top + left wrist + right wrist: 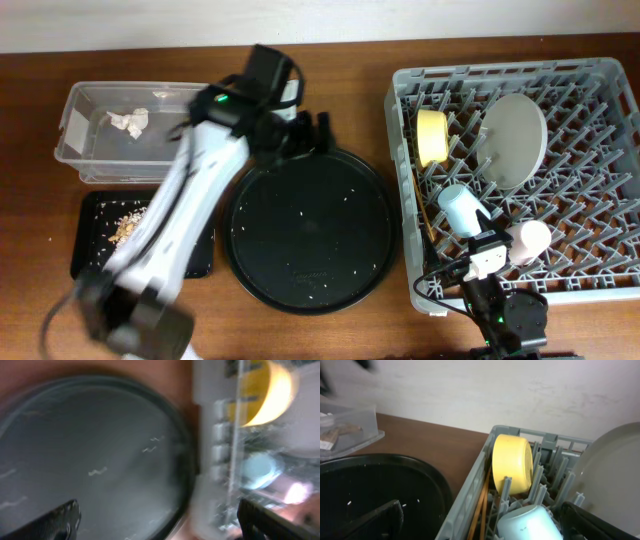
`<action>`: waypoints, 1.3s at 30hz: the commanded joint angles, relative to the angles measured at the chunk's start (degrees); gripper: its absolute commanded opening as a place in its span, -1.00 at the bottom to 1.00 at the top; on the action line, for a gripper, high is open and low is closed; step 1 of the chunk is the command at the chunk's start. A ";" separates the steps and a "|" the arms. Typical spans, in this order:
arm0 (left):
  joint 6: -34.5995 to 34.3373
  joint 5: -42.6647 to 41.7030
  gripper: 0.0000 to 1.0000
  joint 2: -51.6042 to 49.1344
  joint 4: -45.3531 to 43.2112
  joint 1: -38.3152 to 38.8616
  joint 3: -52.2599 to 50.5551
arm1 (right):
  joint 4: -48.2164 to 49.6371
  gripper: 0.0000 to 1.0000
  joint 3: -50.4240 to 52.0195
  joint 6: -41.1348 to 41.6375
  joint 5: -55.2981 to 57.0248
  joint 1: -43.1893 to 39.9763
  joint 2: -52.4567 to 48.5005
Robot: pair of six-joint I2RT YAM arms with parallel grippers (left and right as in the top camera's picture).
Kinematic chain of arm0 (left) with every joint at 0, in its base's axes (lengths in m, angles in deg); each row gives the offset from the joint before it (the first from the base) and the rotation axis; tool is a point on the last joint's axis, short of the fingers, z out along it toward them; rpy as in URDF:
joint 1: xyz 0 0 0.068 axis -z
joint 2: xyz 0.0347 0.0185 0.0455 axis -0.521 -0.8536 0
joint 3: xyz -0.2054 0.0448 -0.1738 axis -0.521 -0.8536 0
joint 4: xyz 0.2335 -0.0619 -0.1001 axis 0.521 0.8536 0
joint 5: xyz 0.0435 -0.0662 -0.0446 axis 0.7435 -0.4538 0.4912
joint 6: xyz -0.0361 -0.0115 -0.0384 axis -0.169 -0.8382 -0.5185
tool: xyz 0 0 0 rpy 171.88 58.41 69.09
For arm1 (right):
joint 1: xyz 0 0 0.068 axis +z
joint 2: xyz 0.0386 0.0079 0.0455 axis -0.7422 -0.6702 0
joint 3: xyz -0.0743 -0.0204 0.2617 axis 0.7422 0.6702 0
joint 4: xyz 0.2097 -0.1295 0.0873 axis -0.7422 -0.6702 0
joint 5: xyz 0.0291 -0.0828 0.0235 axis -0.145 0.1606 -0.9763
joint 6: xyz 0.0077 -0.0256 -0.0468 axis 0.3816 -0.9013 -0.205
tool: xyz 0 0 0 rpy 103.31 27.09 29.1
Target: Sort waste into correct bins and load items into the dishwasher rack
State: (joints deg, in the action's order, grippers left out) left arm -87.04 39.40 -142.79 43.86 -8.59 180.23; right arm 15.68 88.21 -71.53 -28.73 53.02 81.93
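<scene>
The grey dishwasher rack [600, 90] holds the yellow bowl [431, 137], the grey-green plate [514, 140], the light-blue cup [461, 210] and the pink cup [528, 240]. The chopsticks [481, 505] lie along its left wall. The white tissue [128, 122] lies in the clear tub [75, 150]; a brownish piece [336, 434] shows there too. Beige scraps [125, 228] lie in the shallow black tray [90, 262]. My left gripper [312, 128] [160, 525] is open and empty over the round tray's back rim. My right gripper [483, 250] [485, 527] is open and empty at the rack's front left, just in front of the blue cup [530, 522].
The large round black tray [310, 225] with a few white specks sits between the bins and the rack. My left arm reaches from the front left across the shallow black tray and the tub's right end. The wall runs behind the table.
</scene>
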 commanded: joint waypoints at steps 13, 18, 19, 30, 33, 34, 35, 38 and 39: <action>8.39 28.89 0.99 40.44 23.50 -0.11 0.35 | -0.09 0.96 0.42 -0.17 -0.28 -0.35 0.31; 8.39 28.89 0.99 43.56 23.89 -0.11 0.37 | -0.09 0.96 0.42 -0.17 -0.26 -0.35 0.31; 8.52 29.81 0.99 43.56 24.24 -0.11 0.35 | -0.09 0.96 0.42 -0.17 -0.26 -0.35 0.31; 18.73 19.12 0.99 69.99 -28.39 -11.93 -49.24 | -0.09 0.96 0.42 -0.17 -0.28 -0.35 0.31; 20.44 19.21 0.99 80.37 -37.64 -13.03 -66.62 | -0.09 0.96 0.42 -0.17 -0.28 -0.35 0.31; 20.41 19.19 0.99 83.43 -39.87 -13.20 -71.17 | -0.09 0.96 0.42 -0.17 -0.26 -0.35 0.31; 20.41 19.21 0.99 85.92 -41.72 -13.31 -74.36 | -0.09 0.96 0.42 -0.17 -0.26 -0.35 0.31; 20.39 19.19 0.99 93.09 -47.76 -14.43 -82.40 | -0.09 0.96 0.42 -0.17 -0.26 -0.35 0.31; 20.41 19.23 0.99 95.60 -50.31 -14.88 -85.29 | -0.09 0.97 0.42 -0.17 -0.26 -0.35 0.31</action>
State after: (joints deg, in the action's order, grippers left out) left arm -67.80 59.38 -52.45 -2.74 -22.29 100.13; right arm 15.66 88.21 -71.51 -28.71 52.98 81.87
